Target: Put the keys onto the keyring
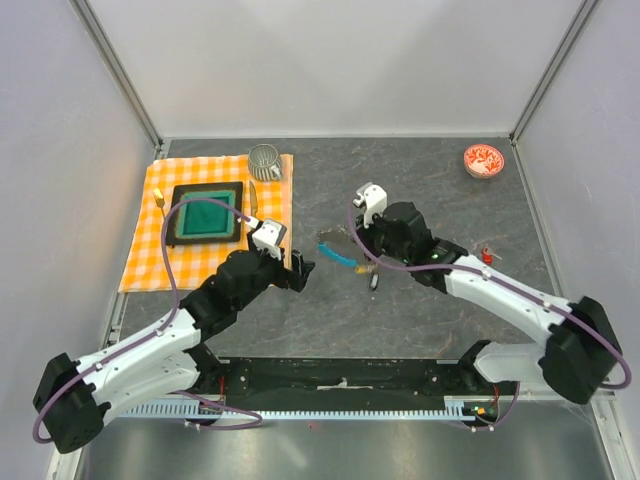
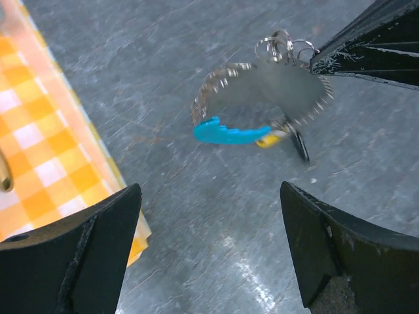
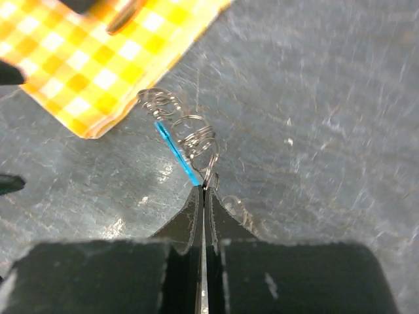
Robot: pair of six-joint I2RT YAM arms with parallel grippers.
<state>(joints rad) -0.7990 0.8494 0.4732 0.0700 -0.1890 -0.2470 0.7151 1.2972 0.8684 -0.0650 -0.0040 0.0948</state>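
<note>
Where the grey surface (image 1: 420, 180) lies bare between the two arms, the keyring (image 2: 219, 73) hangs above it as a loop of beaded chain, its blue tag (image 2: 226, 134) curving along the near side. A yellow-headed key (image 2: 272, 139) and a black-headed key (image 2: 300, 145) are together at one end of the tag, touching the loop. At the far side of the chain sits a cluster of small wire rings (image 2: 283, 44), and there the right tool (image 3: 203, 190) meets it: its two fingers are pressed flat together, and the chain runs straight into their tips, so it appears to be pinched there. The left tool (image 2: 209, 190) hangs just beside the loop on the cloth side, its fingers spread wide and holding nothing, with open surface between it and the blue tag. A red-tagged key (image 1: 487, 255) lies apart, beside the right forearm. The orange checked cloth (image 1: 145, 255) borders the left tool; its corner comes near the chain. On the cloth stand a dark tray (image 1: 205, 238) and a ribbed mug (image 1: 264, 160). A red-patterned dish (image 1: 484, 160) sits far right.
</note>
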